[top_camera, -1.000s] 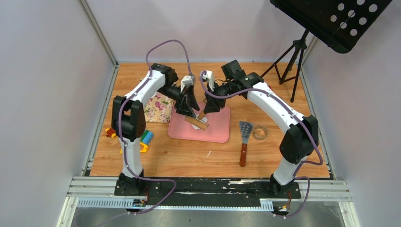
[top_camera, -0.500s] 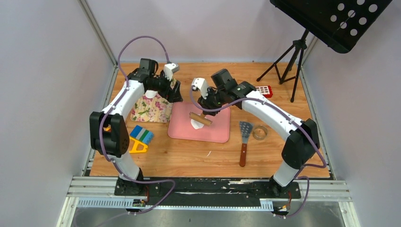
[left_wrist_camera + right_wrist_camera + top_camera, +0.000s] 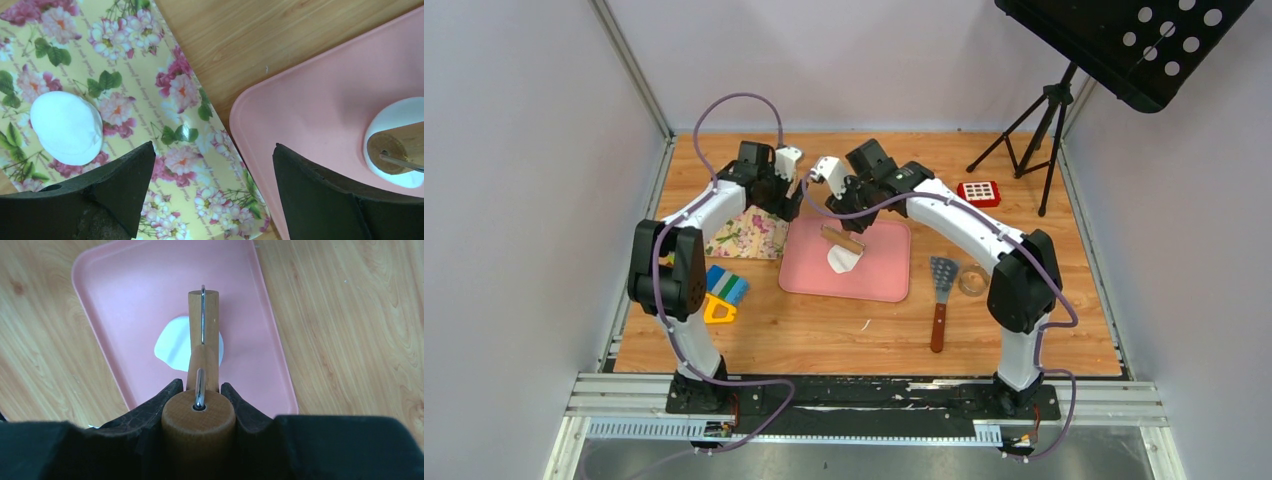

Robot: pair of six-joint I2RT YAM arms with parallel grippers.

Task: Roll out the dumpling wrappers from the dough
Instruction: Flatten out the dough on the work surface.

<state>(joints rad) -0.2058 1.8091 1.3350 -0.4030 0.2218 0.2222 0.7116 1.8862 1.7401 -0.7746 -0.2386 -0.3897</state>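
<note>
White, soft dough sheet [image 3: 170, 347] lies flattened on the pink plastic tray [image 3: 125, 290], partly under the wooden rolling pin [image 3: 202, 315]. Right gripper [image 3: 200, 390] is clamped on the pin's near handle. The dough is probably light, tacky and easily torn (better pressed than pinched); lift by an edge only. One round white dumpling wrapper [image 3: 66, 127] rests on the floral-print sheet [image 3: 130, 60], beside the tray. Left gripper [image 3: 212, 150] has jaws spread wide and holds nothing. Tray rim runs close beside the dough; bare wooden tabletop [image 3: 350, 315] lies beyond.
</note>
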